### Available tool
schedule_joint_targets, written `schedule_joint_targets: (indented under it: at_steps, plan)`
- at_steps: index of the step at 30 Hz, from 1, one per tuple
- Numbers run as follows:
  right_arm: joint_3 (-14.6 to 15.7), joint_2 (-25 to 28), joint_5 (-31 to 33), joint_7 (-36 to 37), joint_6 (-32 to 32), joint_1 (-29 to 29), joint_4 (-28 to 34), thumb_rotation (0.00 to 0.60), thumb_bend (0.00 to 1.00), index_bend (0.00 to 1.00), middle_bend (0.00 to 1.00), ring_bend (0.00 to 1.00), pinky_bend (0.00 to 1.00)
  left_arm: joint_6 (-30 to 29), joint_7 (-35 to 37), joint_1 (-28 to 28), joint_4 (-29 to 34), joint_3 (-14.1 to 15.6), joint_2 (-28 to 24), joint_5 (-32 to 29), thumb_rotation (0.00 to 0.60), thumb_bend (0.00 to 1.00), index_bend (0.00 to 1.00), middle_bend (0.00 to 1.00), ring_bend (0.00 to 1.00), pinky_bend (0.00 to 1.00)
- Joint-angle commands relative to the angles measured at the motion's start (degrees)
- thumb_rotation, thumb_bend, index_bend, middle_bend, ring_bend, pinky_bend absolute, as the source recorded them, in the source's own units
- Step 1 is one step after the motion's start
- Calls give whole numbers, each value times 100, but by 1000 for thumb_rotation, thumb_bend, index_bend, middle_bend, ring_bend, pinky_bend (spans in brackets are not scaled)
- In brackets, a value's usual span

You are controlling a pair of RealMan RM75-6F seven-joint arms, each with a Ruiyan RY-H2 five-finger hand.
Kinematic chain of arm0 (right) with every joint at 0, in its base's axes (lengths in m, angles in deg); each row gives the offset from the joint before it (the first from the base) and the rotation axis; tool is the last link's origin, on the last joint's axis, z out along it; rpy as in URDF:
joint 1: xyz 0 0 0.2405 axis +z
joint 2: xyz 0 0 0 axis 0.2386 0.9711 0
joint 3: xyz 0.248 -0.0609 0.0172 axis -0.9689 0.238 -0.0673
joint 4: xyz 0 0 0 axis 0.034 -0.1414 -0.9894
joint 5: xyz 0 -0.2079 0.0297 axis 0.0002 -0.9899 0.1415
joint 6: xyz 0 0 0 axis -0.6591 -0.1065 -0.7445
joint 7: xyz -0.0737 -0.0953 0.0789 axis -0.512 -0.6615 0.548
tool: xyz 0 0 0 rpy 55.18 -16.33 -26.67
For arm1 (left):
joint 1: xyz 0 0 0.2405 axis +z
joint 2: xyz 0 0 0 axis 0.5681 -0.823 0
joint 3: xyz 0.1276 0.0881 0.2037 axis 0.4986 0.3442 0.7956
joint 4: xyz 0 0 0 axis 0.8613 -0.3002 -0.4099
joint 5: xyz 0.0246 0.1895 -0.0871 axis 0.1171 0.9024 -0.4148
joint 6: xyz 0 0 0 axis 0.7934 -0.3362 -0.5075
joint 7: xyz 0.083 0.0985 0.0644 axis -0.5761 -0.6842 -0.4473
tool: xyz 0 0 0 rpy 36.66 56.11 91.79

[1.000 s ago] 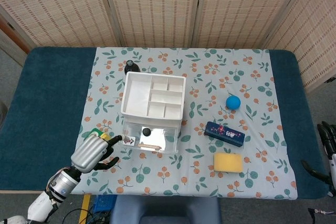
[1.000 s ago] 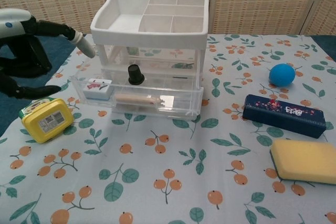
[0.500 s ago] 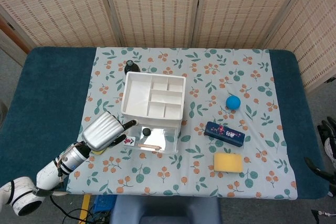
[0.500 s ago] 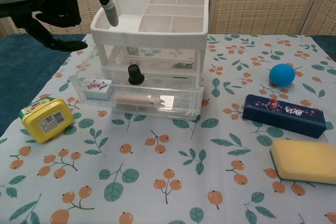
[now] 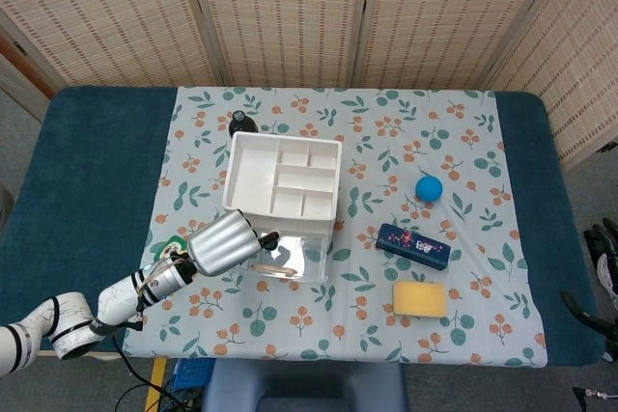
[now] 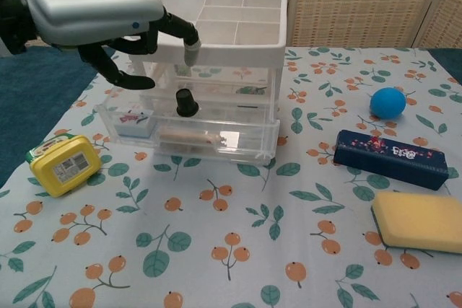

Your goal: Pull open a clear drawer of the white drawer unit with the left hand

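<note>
Blue ball (image 6: pixel 388 102), dark patterned box (image 6: pixel 391 159), yellow sponge (image 6: pixel 418 221), yellow tin (image 6: pixel 64 164), perhaps a dark bottle (image 5: pixel 239 123).

desk (image 5: pixel 87 171): dark blue top
cloth (image 5: pixel 463 142): floral, spread over the desk's middle
on cloth: white drawer unit (image 5: pixel 285 180), yellow box (image 6: pixel 63 166), blue ball (image 5: pixel 429 188), dark case (image 5: pixel 413 246), yellow sponge (image 5: pixel 419 299), black bottle (image 5: pixel 240 123)

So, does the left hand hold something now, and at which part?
Nothing is held. The left hand hovers with fingers apart before the white drawer unit with clear drawers, gripping no drawer.

White drawer unit (image 6: pixel 216 30); blue ball (image 6: pixel 388 102); yellow sponge (image 6: pixel 419 221); floral cloth (image 6: pixel 238 250).
</note>
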Motion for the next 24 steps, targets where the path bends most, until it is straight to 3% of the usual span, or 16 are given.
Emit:
schedule_joint_targets:
  at_steps: [1,24]
  plan:
    - [6,-11,13,9,6,-6,-12,600,213,0,36,0,7,16,5,-121,-172,86,114,114,600,260,387,987,1000,1000]
    - [14,-51,112,70,28,-48,-85,600,213,0,36,0,7,159,-98,-602,-943,243,681,29,600,260,388,987,1000,1000]
